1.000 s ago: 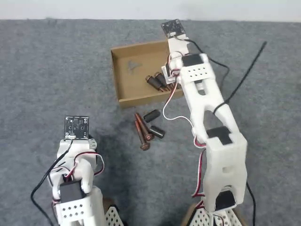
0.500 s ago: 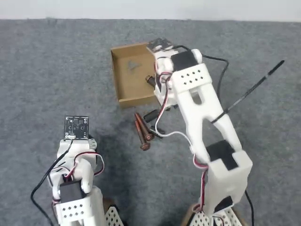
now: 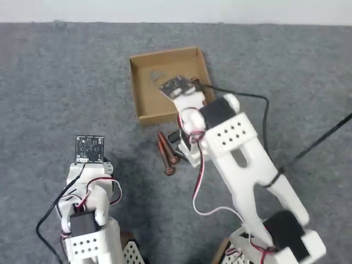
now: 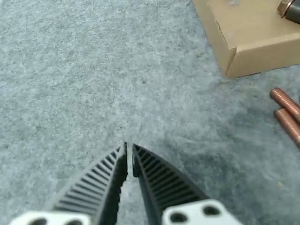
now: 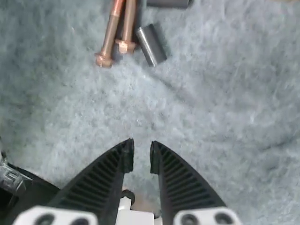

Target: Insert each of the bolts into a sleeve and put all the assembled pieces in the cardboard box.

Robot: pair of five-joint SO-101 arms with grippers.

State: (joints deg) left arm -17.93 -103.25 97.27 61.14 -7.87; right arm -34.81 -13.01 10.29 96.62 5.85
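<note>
Just outside the cardboard box [image 3: 146,91], off its near wall, two copper bolts [image 3: 164,154] lie side by side on the grey carpet [image 3: 66,82]. One dark sleeve [image 5: 151,44] rests just beside their heads and a second sleeve [image 5: 166,3] lies nearer the box. Inside the box, what may be an assembled piece [image 4: 289,8] peeks in. The right gripper [image 5: 140,151] hangs over carpet near those bolts, its jaws narrowly parted and empty. The left gripper [image 4: 129,152], well apart from the box, is closed on nothing.
</note>
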